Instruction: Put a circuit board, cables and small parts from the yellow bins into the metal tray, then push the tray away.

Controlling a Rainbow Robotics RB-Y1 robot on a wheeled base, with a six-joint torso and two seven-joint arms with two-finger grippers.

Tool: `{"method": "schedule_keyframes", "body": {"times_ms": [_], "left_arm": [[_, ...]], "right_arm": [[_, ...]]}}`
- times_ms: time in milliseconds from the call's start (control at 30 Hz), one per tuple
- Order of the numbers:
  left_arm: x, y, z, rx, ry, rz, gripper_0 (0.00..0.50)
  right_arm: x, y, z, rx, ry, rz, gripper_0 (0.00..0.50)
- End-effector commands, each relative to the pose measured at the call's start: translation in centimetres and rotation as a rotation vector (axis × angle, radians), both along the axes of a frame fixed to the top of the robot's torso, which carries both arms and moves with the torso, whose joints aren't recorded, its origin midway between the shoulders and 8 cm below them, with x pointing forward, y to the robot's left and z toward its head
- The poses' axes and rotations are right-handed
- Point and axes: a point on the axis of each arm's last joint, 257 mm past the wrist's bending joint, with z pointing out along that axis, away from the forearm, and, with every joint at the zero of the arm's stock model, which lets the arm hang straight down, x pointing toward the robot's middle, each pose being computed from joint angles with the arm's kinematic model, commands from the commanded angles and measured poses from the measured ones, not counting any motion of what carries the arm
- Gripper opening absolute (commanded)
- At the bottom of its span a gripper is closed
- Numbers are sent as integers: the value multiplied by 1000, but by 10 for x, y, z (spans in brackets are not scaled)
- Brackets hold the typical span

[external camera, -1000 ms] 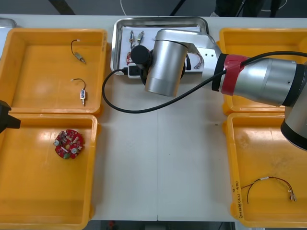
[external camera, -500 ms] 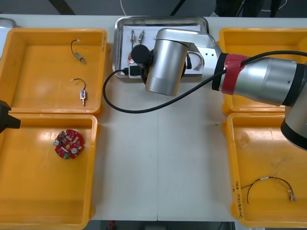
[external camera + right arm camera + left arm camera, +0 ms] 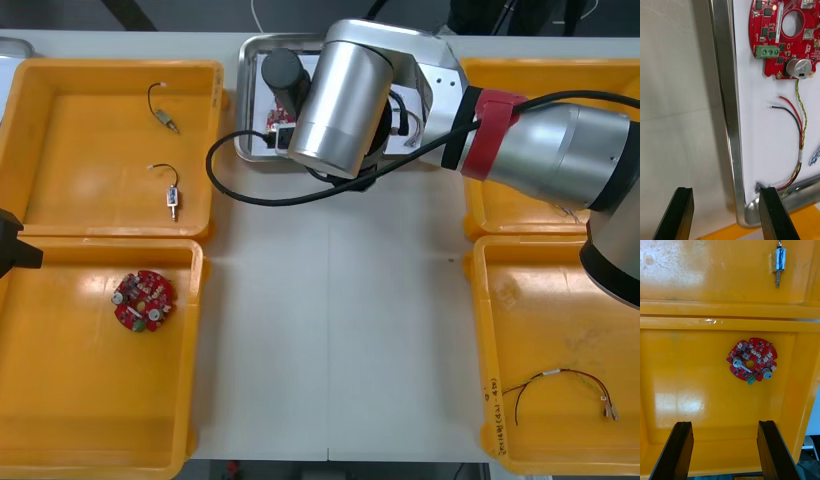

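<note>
The right gripper has its fingers spread astride the tray rim near a corner, one over the table and one over the white inside. The tray sits at the table's far edge, and the right arm hides most of it in the front view. In it lie a board, cut off, a red, black and yellow cable, and a blue-white cable barely showing. The left gripper, fingers spread and empty, hangs over the near-left bin above a second board.

Bright, even light glints off the metal tray rim.
</note>
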Motion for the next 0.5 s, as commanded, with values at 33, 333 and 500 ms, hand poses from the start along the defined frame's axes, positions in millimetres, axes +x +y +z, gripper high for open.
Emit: {"method": "schedule_keyframes", "body": {"times_ms": [33,333,500], "left_arm": [[-5,12,11,81,-18,-55,500],[-5,12,11,81,-18,-55,500],[-5,12,11,81,-18,-55,500]], "right_arm": [[-24,24,33,162,13,-92,500],[-77,-15,41,291,112,-371,500],[-86,-14,55,426,75,-415,500]]}}
